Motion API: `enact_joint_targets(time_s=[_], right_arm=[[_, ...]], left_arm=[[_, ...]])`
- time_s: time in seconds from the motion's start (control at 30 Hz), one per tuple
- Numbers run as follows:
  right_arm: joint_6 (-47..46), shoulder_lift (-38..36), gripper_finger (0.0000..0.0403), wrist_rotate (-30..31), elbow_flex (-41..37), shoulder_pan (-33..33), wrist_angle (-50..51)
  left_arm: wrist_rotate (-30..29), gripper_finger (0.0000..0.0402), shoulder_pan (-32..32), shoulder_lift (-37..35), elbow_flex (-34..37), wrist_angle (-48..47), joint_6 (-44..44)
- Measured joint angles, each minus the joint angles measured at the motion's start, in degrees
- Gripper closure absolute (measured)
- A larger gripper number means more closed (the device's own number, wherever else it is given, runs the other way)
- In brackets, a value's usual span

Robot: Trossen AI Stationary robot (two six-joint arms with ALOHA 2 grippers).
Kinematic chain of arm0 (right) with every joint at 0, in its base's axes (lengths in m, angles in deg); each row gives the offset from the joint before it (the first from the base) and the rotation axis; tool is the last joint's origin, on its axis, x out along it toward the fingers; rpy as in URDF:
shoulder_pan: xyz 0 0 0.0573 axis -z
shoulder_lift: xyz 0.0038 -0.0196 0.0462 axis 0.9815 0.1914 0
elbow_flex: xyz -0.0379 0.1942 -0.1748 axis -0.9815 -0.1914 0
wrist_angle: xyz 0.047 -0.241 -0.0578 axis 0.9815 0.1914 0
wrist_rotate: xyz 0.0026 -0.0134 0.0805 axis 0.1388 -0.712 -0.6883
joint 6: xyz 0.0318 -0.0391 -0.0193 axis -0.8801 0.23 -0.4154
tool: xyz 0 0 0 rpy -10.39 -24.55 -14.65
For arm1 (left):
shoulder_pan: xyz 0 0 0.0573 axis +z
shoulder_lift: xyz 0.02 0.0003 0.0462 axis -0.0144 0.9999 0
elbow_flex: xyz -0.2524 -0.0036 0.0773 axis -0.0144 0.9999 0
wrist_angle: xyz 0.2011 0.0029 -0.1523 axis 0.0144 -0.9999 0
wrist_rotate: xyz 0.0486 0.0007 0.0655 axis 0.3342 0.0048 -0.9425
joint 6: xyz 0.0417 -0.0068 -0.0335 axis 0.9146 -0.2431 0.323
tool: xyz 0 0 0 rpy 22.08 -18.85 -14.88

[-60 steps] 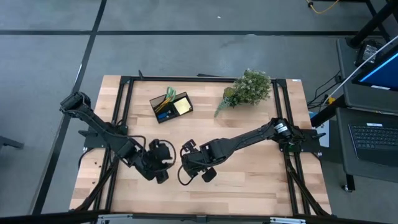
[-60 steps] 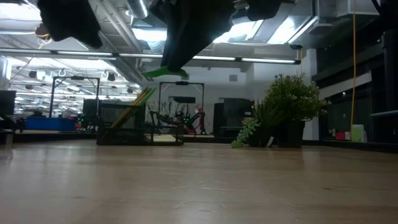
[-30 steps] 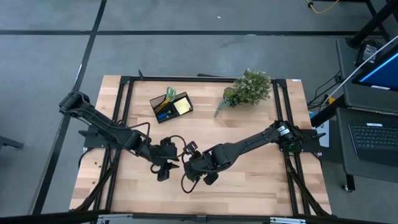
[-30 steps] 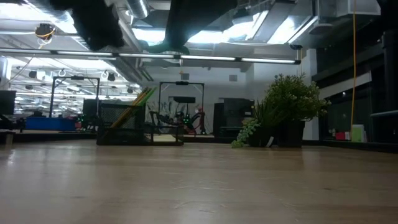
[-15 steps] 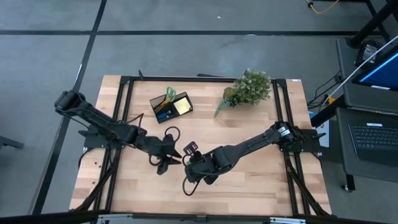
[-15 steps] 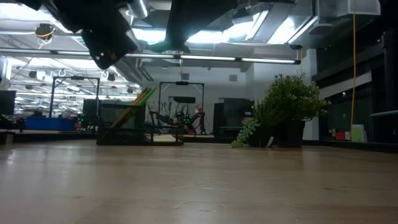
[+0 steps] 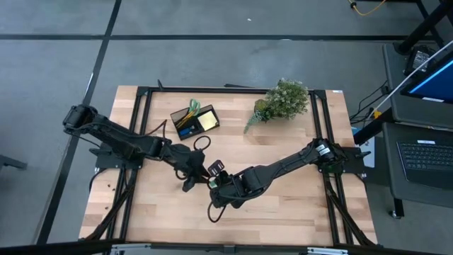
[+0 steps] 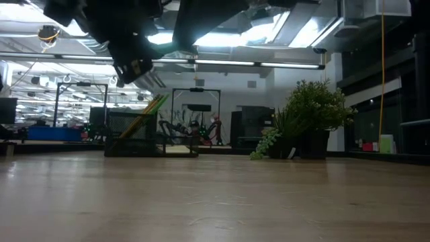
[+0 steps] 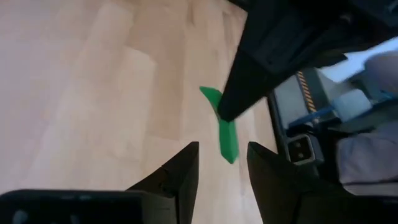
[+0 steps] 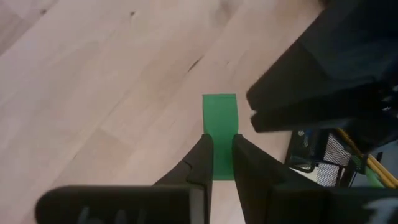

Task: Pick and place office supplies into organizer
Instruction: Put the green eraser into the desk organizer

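The small green block [image 10: 219,124] is flat and thin and hangs in the air above the wooden table. My right gripper [image 10: 222,146] is shut on it, near the table's middle [image 7: 214,183]. My left gripper [image 9: 221,163] is open and faces it from the left [image 7: 198,176]. The block's free end [image 9: 227,146] shows edge-on just ahead of the gap between the left fingers, not touching them. The black organizer [image 7: 195,120] stands toward the far edge and holds green-handled scissors, a yellow pad and pencils. In the low view the organizer [image 8: 151,138] shows behind both arms. My right gripper pinches the green block between its two fingers at one end [image 10: 220,167]. The rest of the block sticks out past the fingertips [image 10: 204,146]. The block is lifted clear of the table.
A leafy plant [image 7: 282,100] stands at the far right of the table and shows in the low view too [image 8: 312,121]. Black frame rails [image 7: 134,134] run along the table's left and right sides. Bare wood [image 7: 283,212] lies toward the near edge.
My left gripper has swung toward the table's right and far side, closing in on the right gripper and the green block, and has turned to face them. My right gripper has stayed almost in place with the block held aloft.
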Motion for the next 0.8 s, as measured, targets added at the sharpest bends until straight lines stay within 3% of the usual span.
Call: enact_joint_targets(time_s=[0.17,0.8], right_arm=[[0.2,0.0,0.0349,1.7,0.0,0.0,-0.1],[0.1,0.0,0.0349,1.8,0.0,0.0,-0.8]], left_arm=[[3.7,0.0272,0.2,2.3,0.0,1.1,-1.3],[7.0,0.0272,1.6,4.1,0.0,7.3,-1.0]])
